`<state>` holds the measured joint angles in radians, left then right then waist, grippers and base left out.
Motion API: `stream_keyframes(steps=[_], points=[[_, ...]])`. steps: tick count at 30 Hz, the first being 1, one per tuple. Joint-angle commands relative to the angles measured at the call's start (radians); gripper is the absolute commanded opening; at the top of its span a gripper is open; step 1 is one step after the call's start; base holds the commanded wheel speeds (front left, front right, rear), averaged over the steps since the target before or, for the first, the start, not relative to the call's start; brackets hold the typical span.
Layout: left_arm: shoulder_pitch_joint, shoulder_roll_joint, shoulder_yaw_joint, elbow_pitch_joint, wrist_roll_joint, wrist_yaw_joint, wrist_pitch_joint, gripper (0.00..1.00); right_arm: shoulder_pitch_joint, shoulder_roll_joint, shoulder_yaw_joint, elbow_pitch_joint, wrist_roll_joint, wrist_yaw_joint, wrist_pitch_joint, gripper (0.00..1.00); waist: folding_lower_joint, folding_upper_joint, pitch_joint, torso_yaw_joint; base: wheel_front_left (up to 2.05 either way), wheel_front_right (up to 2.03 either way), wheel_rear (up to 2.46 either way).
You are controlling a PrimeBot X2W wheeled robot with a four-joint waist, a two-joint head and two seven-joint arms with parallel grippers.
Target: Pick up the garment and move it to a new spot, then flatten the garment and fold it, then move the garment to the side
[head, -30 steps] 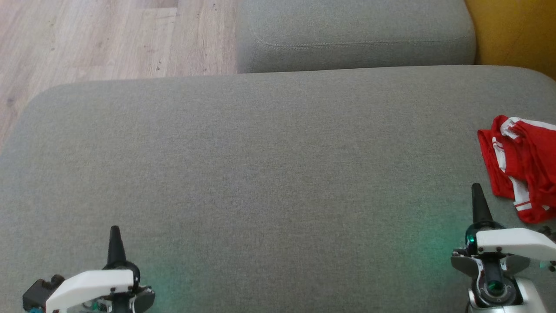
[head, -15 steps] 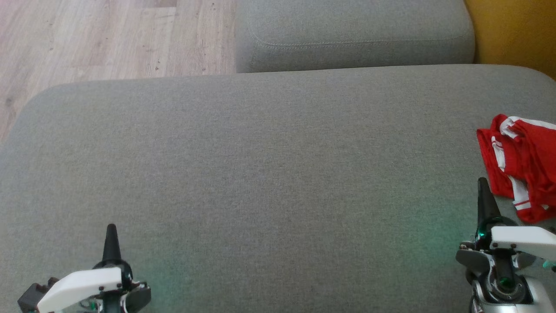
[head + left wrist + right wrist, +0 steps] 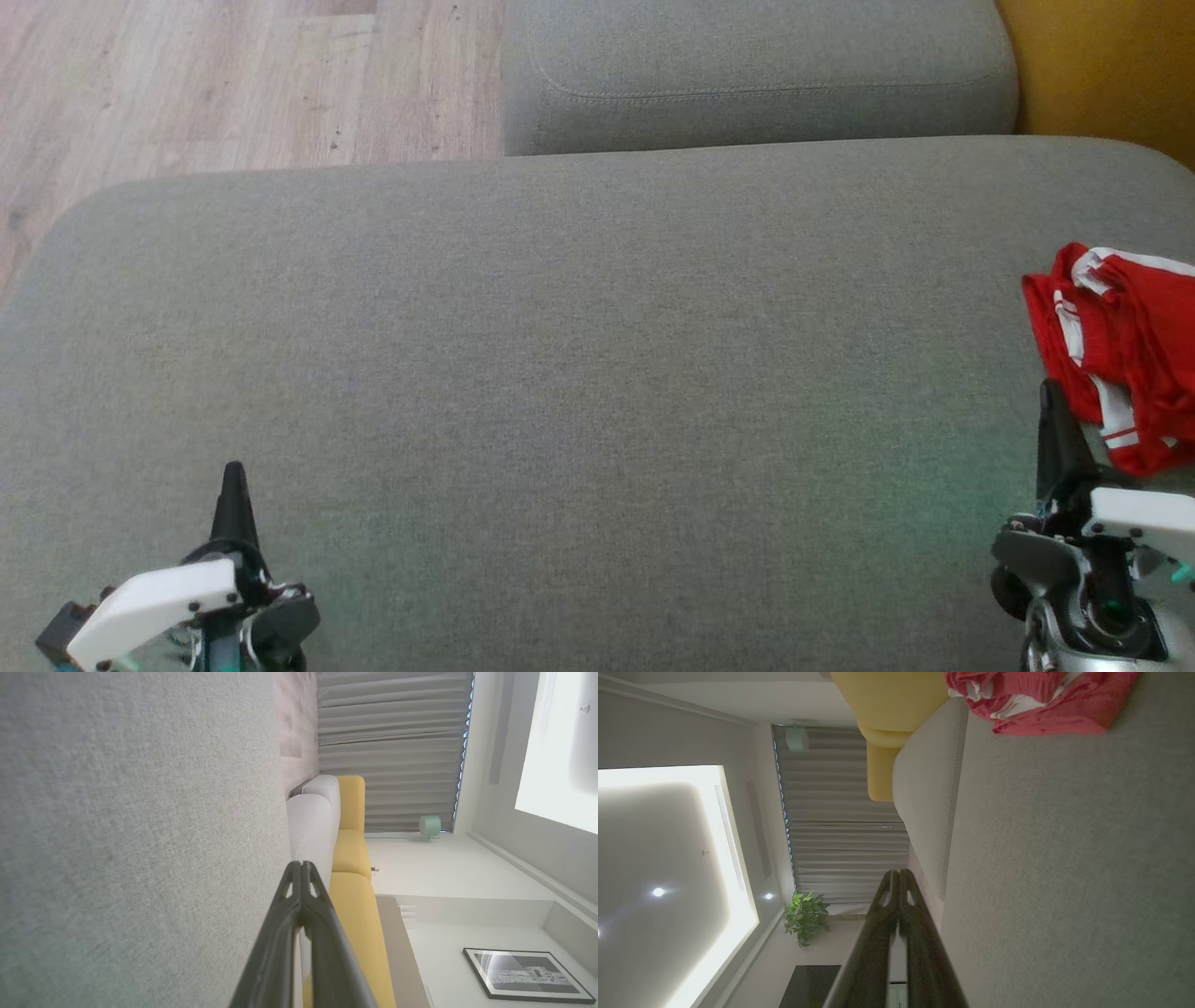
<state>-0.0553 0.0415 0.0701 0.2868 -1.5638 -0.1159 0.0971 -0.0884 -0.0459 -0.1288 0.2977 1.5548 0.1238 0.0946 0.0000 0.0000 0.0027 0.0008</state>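
Wide grey cushion (image 3: 560,373) seen from above. At its far right edge, partly cut off by the frame, a crumpled red garment (image 3: 1134,345) with white stripes, lying on the fabric. Just beside its near edge, right gripper (image 3: 1053,411), long dark fingers pressed together, holding nothing; touching the cloth or not, impossible to tell. At lower left, left gripper (image 3: 232,490), likewise closed tight on nothing, over bare cushion, well apart from the garment. Beyond, a second grey cushion (image 3: 747,75), pale wood floor (image 3: 233,84) at upper left, yellow upholstery (image 3: 1102,65) in the top right corner. From the right wrist, the same red heap at the upper edge.
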Motion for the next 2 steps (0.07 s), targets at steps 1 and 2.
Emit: stream_keyframes(steps=[1,2], points=[[-0.052,0.009,0.042,-0.040,-0.034,-0.014,0.013,0.00,-0.020,-0.004,0.016,-0.050,0.042,0.007,0.016,0.00,0.0000,0.0000,0.000,0.000,0.00,0.00,0.00],[-0.052,0.009,0.042,-0.040,-0.034,-0.014,0.013,0.00,-0.020,-0.004,0.016,-0.050,0.042,0.007,0.016,0.00,0.0000,0.0000,0.000,0.000,0.00,0.00,0.00]])
